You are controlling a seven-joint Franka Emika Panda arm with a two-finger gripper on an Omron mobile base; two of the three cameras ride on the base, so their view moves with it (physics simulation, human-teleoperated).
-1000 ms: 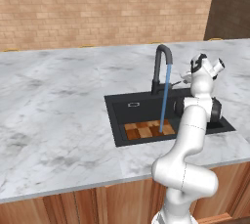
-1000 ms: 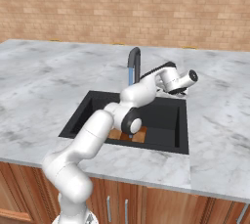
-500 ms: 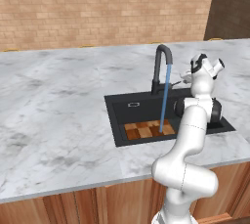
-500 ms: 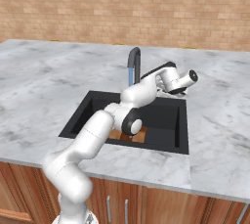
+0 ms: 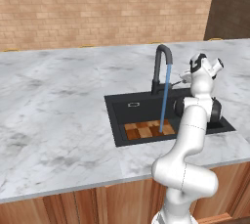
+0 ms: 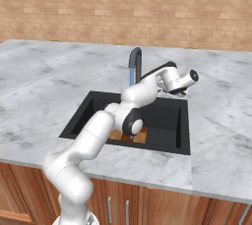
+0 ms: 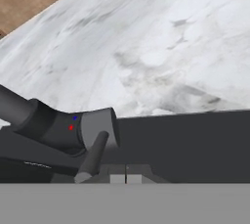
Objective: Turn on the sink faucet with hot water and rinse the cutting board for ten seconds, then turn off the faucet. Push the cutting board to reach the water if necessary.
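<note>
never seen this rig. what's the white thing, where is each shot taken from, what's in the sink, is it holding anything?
The white thing is a robot arm on a drivable base, rendered in a simulated kitchen. Two shots come from cameras on that base, behind the arm to its left and right; the third looks along the hand.

On the marble counter sits a black sink with a black faucet. Water runs from the spout onto a checkered cutting board on the sink floor.

The gripper is shut and holds nothing. In the hand view its tips sit right by the faucet's small lever.
</note>
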